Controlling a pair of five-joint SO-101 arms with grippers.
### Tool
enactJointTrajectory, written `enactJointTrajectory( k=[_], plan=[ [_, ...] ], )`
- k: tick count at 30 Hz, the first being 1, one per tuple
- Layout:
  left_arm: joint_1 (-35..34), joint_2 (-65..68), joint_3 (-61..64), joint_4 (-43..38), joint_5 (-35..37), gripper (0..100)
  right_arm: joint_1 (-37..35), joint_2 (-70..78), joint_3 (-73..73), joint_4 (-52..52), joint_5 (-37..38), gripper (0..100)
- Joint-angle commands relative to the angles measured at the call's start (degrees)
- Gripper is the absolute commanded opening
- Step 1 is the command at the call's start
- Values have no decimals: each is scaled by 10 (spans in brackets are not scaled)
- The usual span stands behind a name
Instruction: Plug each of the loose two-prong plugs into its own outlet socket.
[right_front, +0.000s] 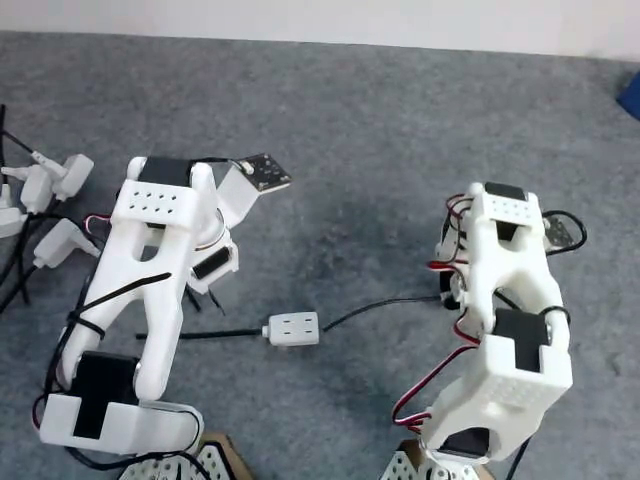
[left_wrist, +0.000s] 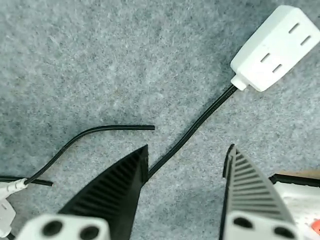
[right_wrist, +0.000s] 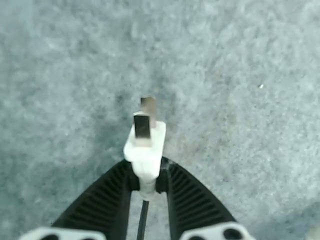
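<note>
My right hand (right_wrist: 147, 172) clamps the plug (right_wrist: 145, 145) by its body, prongs clear out front for insertion, while left hand (left_wrist: 188, 152) hangs open over the cord (left_wrist: 200, 122) near the outlet block (left_wrist: 275, 47) on the desk (right_front: 380, 150), presumably to steady it.

left claw (left_wrist: 188, 150): jaws apart | right claw (right_wrist: 148, 170): clamped on plug (right_wrist: 145, 142)

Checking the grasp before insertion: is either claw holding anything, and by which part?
The right claw grips a white two-prong plug by its body's cord end, prongs free. The left claw is open, holding nothing.
</note>
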Motion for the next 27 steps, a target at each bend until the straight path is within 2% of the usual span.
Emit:
enactJointTrajectory(
  k=[1,3,6,9,14,18,20,22,25,27],
  plan=[
    [-4,-25,-5,5,5,255,-7,-10,-2,-7,135,8],
    [-6,-25,-6,5,10,255,-14,-12,-7,-10,287,8],
    [-3,-25,-7,5,55,255,-36,-15,-51,-22,545,8],
    [-3,-25,-8,5,65,255,-57,-15,-124,7,703,8],
    [-4,-25,-23,6,67,255,-123,-13,-274,64,917,8],
    [-2,-24,-47,28,68,255,-172,-14,-302,95,1151,8],
    [-2,-24,-57,59,68,255,-194,-13,-302,116,1202,8],
    [-6,-24,-60,72,67,255,-216,-13,-301,138,1218,8],
    [-11,-24,-58,72,67,255,-244,-15,-300,167,1225,8],
    [-12,-24,-62,71,67,255,-267,-15,-300,168,1194,8]
  ],
)
